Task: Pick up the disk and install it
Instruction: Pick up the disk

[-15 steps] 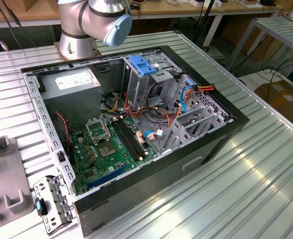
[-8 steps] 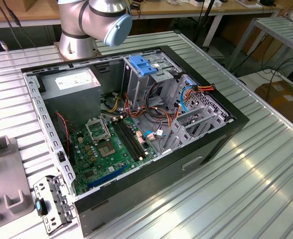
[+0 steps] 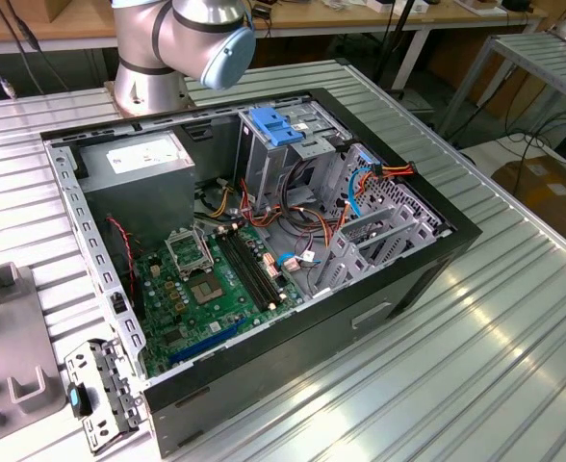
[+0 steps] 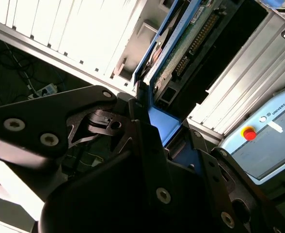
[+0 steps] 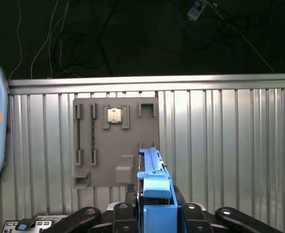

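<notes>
ribbed metal table spreads wide beyond the gripper, which clamps the disk by its blue-railed edges.

orange cables crossing the drive cage, open table beside the computer case

You are seeing an open computer case lying on the ribbed metal table, green motherboard facing up; a grey fixture plate is holding what may be a processor chip.
</notes>
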`<action>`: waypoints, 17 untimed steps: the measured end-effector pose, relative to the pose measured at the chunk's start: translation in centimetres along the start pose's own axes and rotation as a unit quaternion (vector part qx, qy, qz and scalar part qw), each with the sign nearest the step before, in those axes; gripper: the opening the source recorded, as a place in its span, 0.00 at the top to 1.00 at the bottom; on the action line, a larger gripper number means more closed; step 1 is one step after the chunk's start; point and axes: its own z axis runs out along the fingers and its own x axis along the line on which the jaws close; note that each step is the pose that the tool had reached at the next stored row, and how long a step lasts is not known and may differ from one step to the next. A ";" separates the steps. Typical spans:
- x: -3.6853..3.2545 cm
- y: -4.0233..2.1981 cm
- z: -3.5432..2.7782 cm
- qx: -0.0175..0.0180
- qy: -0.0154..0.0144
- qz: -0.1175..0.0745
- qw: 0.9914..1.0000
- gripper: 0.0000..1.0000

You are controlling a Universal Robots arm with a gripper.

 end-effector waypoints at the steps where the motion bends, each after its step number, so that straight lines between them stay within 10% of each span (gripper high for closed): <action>1: 0.00 -0.07 0.00 0.000 0.000 0.000 1.000 0.63; 17: -0.06 -1.91 0.01 0.000 0.000 0.000 1.000 0.63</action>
